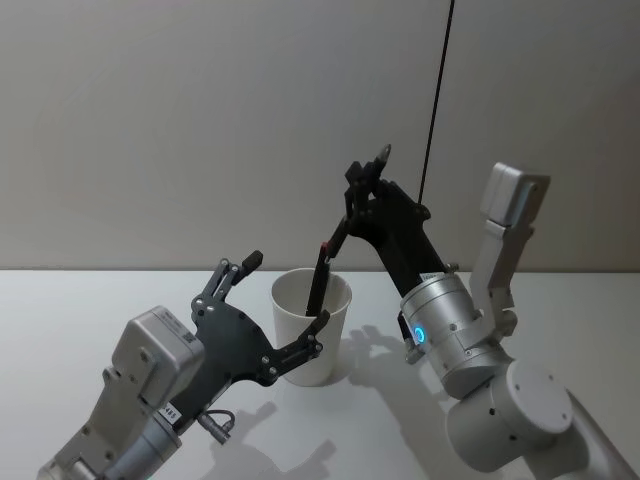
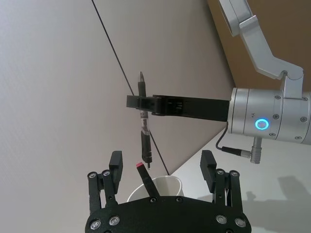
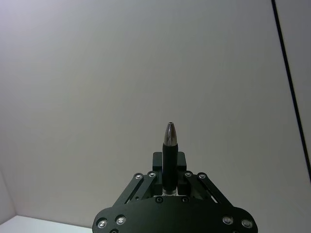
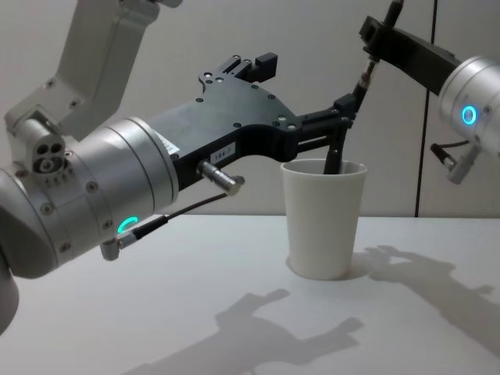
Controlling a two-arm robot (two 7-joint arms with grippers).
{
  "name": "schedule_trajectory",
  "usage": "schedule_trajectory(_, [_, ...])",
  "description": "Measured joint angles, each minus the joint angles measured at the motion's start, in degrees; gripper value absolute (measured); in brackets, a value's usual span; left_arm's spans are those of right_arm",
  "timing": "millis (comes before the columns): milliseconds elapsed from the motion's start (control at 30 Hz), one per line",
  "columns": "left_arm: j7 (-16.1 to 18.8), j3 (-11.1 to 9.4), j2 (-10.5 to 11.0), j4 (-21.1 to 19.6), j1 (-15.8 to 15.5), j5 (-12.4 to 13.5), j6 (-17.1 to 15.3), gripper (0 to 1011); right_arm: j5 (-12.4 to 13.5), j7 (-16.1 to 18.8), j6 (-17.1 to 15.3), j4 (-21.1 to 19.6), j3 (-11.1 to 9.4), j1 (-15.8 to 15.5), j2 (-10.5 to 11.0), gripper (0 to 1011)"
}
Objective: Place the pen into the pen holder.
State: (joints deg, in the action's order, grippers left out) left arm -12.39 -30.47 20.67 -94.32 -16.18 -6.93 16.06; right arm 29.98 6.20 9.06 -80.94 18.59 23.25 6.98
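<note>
Table (image 1: 80, 300): white, w/ plain wall behind.

L arm: reaches in from near-left. L gripper (image 1: 272, 303) spread open around the pen holder (image 1: 312, 328), one finger at its near side, the other raised past the far-left rim. Whether pads touch the cup I can't tell; looks like steadying rather than clamping.

R arm: comes from near-right, angled up and toward centre. R gripper (image 1: 364, 178) clenched on the pen (image 2: 143, 124), held roughly upright, lower end just above the cup's rim, metal tip up.

Holder stands upright mid-table, betw. the two arms. Already has one dark red-tipped pen (image 1: 319, 277) leaning inside.

Step, as I judge: transport/align phase, pen not yet in. Next move calls for bringing the pen's lower end over the mouth, clear of the leaning pen, then lowering and letting go.
</note>
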Motion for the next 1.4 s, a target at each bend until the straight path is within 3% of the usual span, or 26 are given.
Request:
schedule_trajectory(267, [0.00, 0.00, 0.00, 0.00, 0.00, 0.00, 0.00, 1004, 1.05, 1.87, -0.95, -1.23, 0.06, -0.58, -0.18, 154])
schedule_trajectory(533, [0.00, 0.00, 0.00, 0.00, 0.00, 0.00, 0.00, 1004, 2.57, 2.85, -4.22, -4.36, -0.36, -2.08, 0.35, 154])
schedule_trajectory(1133, [0.00, 0.00, 0.00, 0.00, 0.00, 0.00, 0.00, 1004, 2.42, 1.63, -8.91, -6.28, -0.86, -3.42, 0.89, 156])
schedule_trajectory(1333, [0.00, 0.00, 0.00, 0.00, 0.00, 0.00, 0.00, 1004, 2.22, 1.39, -9.55, -6.38, -0.92, -3.56, 0.92, 301])
schedule_trajectory(1400, [0.00, 0.00, 0.00, 0.00, 0.00, 0.00, 0.00, 1003, 2.18, 1.27, -9.74, -6.43, -0.94, -3.60, 0.94, 420])
